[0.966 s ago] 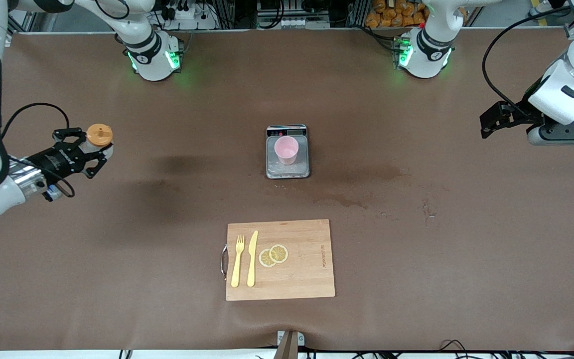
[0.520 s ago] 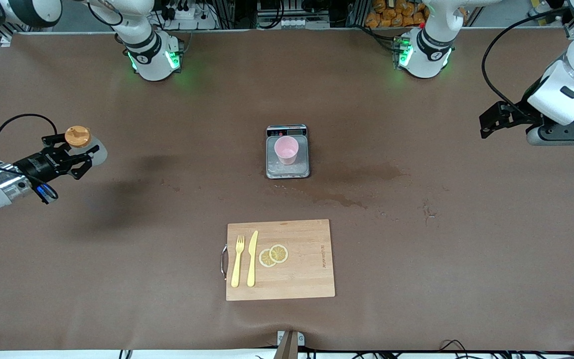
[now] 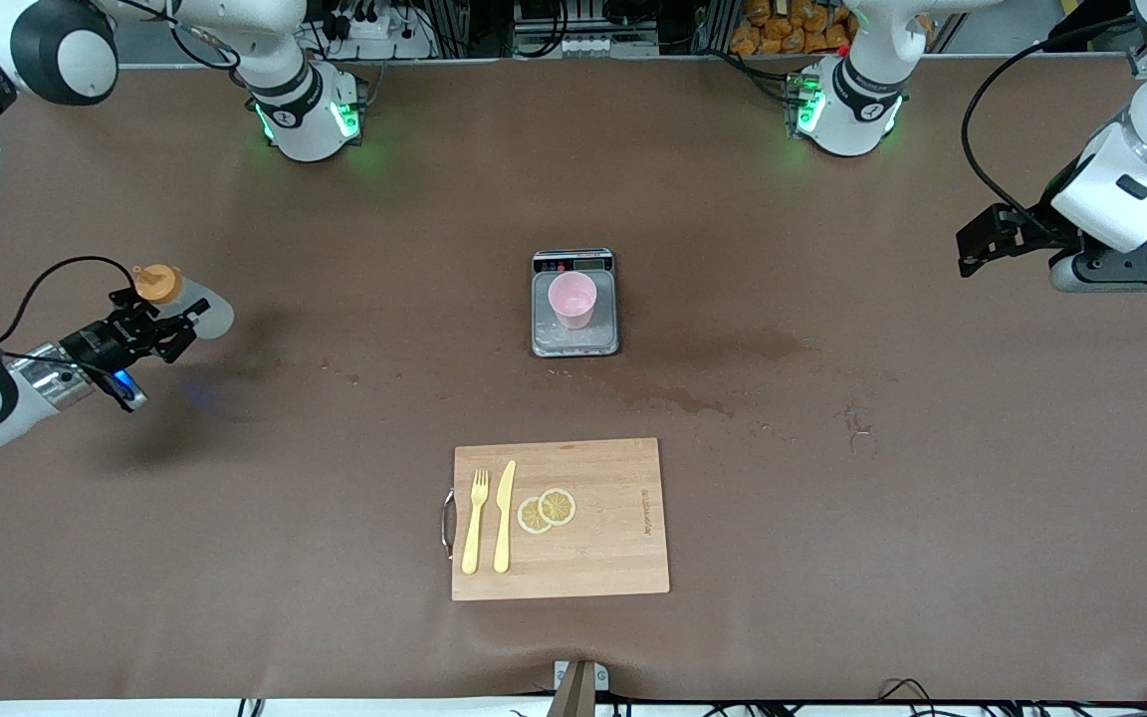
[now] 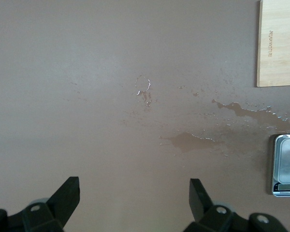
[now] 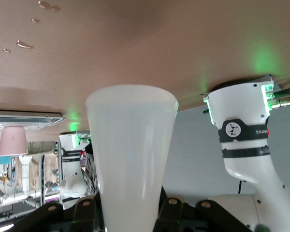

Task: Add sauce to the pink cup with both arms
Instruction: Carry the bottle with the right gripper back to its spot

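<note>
The sauce bottle (image 3: 185,304) is small, translucent and whitish, with an orange nozzle cap. The right gripper (image 3: 157,324) holds it over the table (image 3: 335,498) at the right arm's end, its jaws closed on the body. The bottle is tilted: its long axis runs along the table's length, the base toward the pink cup (image 3: 572,299) and the cap away from it. The cup stands upright on the steel tray of a small kitchen scale (image 3: 574,339); I cannot tell what is inside. The left gripper (image 4: 134,198) waits above the table at the left arm's end, its jaws wide apart and holding nothing.
</note>
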`<action>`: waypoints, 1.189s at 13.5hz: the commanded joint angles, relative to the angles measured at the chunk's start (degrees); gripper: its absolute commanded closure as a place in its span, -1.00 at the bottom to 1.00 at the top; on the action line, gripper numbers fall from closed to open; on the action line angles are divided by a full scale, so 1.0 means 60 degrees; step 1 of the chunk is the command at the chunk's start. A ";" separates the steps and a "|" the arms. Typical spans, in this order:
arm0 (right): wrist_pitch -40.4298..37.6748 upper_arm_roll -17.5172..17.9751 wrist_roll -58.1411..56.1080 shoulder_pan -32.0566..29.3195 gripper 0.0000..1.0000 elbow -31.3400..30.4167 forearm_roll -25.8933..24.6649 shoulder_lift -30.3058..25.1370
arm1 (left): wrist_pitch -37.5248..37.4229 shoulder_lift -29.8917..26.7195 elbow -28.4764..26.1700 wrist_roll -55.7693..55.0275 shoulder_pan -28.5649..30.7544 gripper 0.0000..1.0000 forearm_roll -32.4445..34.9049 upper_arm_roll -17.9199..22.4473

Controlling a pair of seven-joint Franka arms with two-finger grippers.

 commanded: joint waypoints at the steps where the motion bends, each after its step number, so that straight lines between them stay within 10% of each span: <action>1: -0.0137 0.0164 -0.0494 -0.0322 0.32 0.0127 0.0199 0.0323 | 0.0009 -0.0092 -0.0038 0.0045 0.0019 -1.00 -0.0220 0.0019; 16: 0.0684 0.0150 -0.1785 -0.0850 -0.05 0.0127 0.0170 0.1379 | 0.0024 -0.0078 -0.0067 0.0045 0.0019 -1.00 -0.0220 0.0019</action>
